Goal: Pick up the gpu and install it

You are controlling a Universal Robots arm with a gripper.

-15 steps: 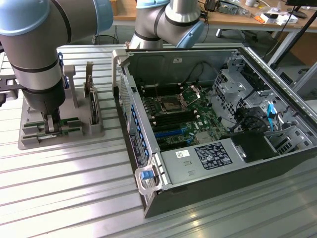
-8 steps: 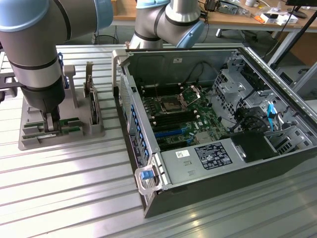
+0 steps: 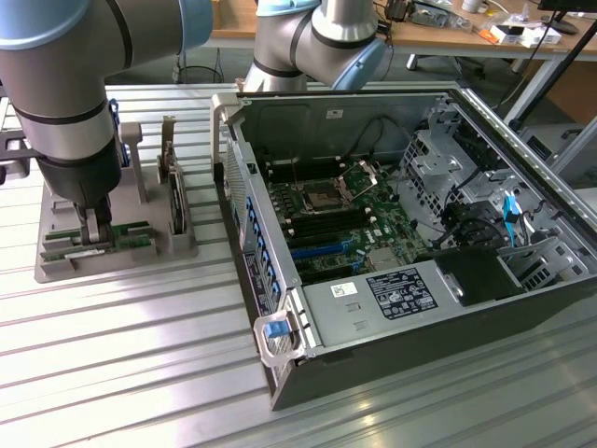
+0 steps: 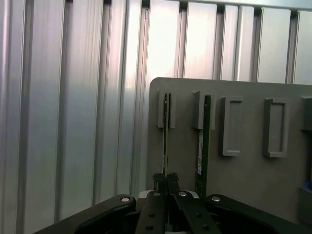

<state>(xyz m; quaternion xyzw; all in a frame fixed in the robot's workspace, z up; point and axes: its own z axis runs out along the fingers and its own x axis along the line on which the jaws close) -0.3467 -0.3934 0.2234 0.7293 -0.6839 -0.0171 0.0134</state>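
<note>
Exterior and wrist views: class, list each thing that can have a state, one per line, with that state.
jaws: shut on the first stick.
first stick: on edge in its holder slot, gripped, not lifted out.
second stick: on edge in the next slot, untouched.
dark card: standing on edge in the holder.
holder: loaded with both sticks and the card.
case: open, insides showing.
</note>
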